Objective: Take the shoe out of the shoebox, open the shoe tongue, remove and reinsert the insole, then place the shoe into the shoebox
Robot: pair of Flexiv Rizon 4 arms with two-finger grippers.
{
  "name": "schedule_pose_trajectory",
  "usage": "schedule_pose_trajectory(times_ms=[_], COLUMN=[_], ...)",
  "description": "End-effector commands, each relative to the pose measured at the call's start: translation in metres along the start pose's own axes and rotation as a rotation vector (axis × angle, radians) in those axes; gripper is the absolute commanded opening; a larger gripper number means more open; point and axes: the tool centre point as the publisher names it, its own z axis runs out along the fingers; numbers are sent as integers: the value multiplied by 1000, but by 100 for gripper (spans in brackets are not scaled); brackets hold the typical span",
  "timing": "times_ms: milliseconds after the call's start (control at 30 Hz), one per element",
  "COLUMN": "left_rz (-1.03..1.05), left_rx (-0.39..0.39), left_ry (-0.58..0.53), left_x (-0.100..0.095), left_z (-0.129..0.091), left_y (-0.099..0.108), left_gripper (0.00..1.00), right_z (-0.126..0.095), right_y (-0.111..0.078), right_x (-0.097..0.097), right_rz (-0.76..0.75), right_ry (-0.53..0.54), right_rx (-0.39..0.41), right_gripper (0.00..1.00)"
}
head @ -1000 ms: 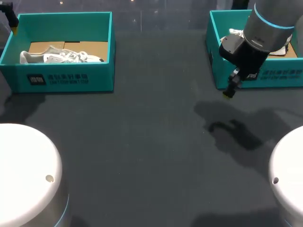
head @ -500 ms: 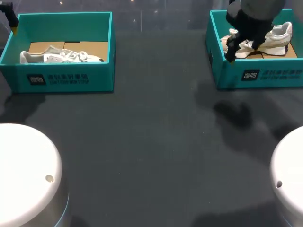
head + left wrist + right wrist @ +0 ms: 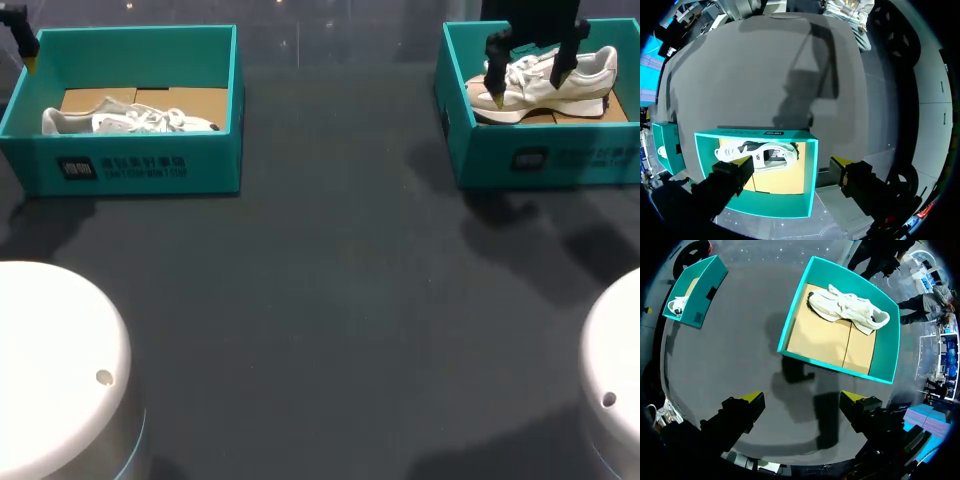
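Two teal shoeboxes stand on the dark table (image 3: 330,300), one at each far corner.

The right shoebox (image 3: 540,160) (image 3: 790,330) is at the far right corner. The right shoe (image 3: 545,85) (image 3: 847,307), white with laces, stands on its sole on the box's cardboard floor, toe toward the table's middle and heel toward the right edge.

The right gripper (image 3: 530,88) (image 3: 802,396) hangs high over this box. It is released, with its yellow-tipped fingers (image 3: 497,95) spread wide. From the head view the fingers fall across the shoe, one over its toe part and one over its middle. From the right wrist view the box lies ahead of the fingers and bare table shows between them. The gripper touches nothing and holds nothing.

The left shoebox (image 3: 140,165) (image 3: 807,200) (image 3: 697,287) is at the far left corner. The left shoe (image 3: 130,120) (image 3: 760,156), also white, lies low inside along the box's near wall, on a tan cardboard floor.

The left gripper (image 3: 792,161) hangs above the far left corner of this box. It is released too, fingers (image 3: 742,167) wide apart. From its wrist view one finger is over the box and the other is past the box's outer wall. It holds nothing and is well clear of the shoe.

The white round arm bases sit at the near left corner (image 3: 55,370) and the near right corner (image 3: 615,360) of the table.
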Motion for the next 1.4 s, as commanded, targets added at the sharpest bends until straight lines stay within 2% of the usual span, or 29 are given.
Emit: schedule_pose_trajectory(times_ms=[33, 267, 400, 833, 967, 1133, 1233, 1400], left_rz=[1, 1, 1, 1, 1, 1, 1, 1], left_rx=[-2, -2, -2, -2, -2, -2, -2, -2], left_ry=[3, 3, 3, 3, 3, 3, 3, 3], left_x=[0, 0, 0, 0, 0, 0, 0, 0], left_z=[0, 0, 0, 0, 0, 0, 0, 0], left_y=[-1, -1, -1, -1, -1, -1, -1, -1], left_gripper=[100, 100, 100, 100, 100, 100, 100, 100], right_z=[-2, -5, 0, 1, 8, 23, 29, 42], right_y=[10, 42, 59, 61, 78, 103, 114, 127], right_x=[-20, -71, -95, -99, -115, -133, -144, -162], right_rz=[25, 95, 62, 66, 73, 77, 79, 87], right_ry=[-14, -34, 62, 54, -8, -5, -7, -27], right_rx=[-45, -92, -161, -170, -197, -197, -214, -195], right_gripper=[100, 100, 100, 100, 100, 100, 100, 100])
